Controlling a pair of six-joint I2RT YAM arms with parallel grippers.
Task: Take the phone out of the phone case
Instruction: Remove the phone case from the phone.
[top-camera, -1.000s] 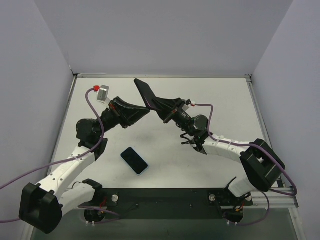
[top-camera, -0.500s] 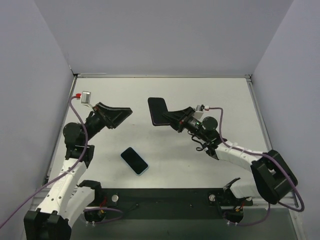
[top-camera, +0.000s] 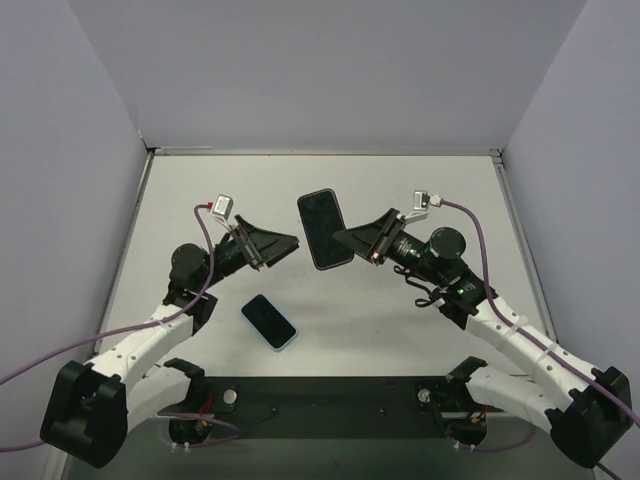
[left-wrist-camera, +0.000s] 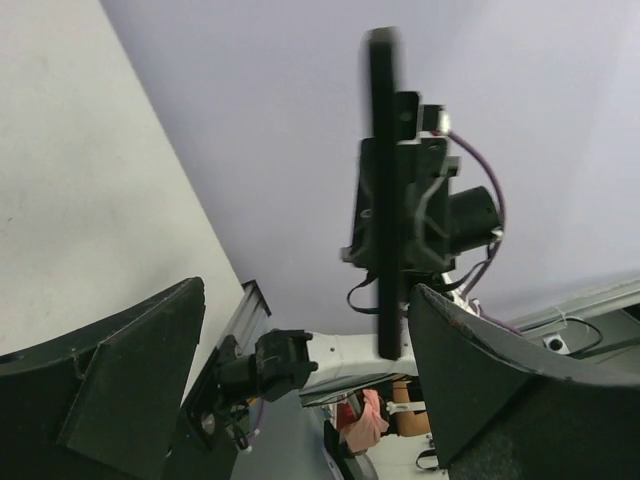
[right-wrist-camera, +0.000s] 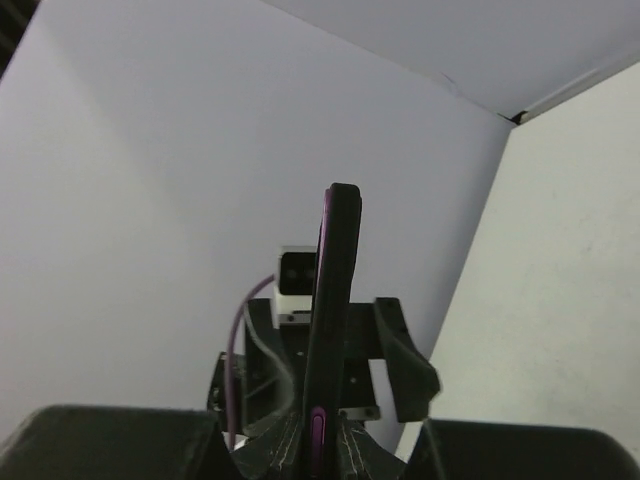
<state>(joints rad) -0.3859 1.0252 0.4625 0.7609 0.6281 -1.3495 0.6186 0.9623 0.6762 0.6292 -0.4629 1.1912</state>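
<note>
My right gripper (top-camera: 343, 238) (right-wrist-camera: 318, 445) is shut on the lower end of the phone (top-camera: 325, 228) (right-wrist-camera: 330, 300), a dark slab with a purple edge, held up above the table's middle. I cannot tell the phone from the phone case on it. In the left wrist view that slab (left-wrist-camera: 385, 180) shows edge-on, in front of the right arm. My left gripper (top-camera: 285, 249) (left-wrist-camera: 305, 290) stands open just left of it, touching nothing, its fingers (right-wrist-camera: 402, 362) showing behind the slab in the right wrist view.
A second dark phone-shaped slab with a light-blue rim (top-camera: 268, 321) lies flat on the white table (top-camera: 430, 180) near the front, below my left gripper. Grey walls close in the table on three sides.
My left gripper has opened and moved down beside the dark slab. The right arm has swung the slab from edge-on to face-up and moved it slightly right.
</note>
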